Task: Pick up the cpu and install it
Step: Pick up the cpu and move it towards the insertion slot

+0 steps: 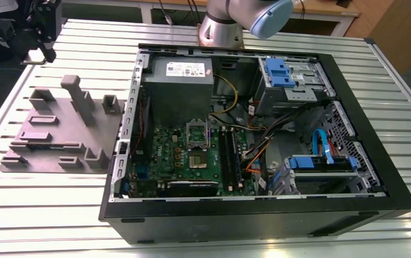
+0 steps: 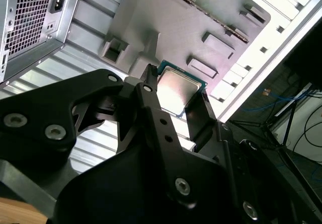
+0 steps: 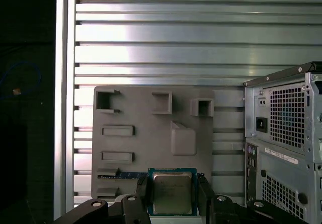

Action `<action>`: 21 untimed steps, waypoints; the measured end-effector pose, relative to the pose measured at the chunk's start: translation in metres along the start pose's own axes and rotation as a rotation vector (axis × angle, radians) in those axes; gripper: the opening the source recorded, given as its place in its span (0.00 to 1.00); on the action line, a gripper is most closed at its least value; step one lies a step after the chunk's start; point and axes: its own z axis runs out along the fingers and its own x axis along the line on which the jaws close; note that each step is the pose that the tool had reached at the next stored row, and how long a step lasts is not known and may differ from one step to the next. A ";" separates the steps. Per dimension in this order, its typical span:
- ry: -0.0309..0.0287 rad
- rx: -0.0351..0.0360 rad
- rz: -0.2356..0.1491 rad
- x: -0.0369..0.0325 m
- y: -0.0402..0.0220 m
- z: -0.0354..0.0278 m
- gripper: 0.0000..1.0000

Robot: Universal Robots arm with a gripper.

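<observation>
Second wrist view: gripper (image 2: 177,99) clamped on the cpu (image 2: 173,89), one black finger (image 2: 151,90) against each opposite edge, metal top facing the camera. First wrist view: cpu held above the grey block (image 3: 146,143), computer case (image 3: 284,133) beside the block.

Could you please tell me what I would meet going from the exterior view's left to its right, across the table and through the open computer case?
grey fixture block → green motherboard → lower blue drive caddy

Bright light glares off the cpu (image 2: 176,90) and slatted table (image 3: 151,32).
</observation>
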 end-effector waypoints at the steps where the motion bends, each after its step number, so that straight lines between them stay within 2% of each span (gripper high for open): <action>1: 0.0000 -0.0002 0.000 0.0000 0.0000 0.0000 0.47; 7: -0.0001 -0.0004 0.000 -0.0001 0.0000 -0.0026 0.47; 21: 0.0000 -0.0004 0.000 -0.0046 0.0001 -0.0027 0.47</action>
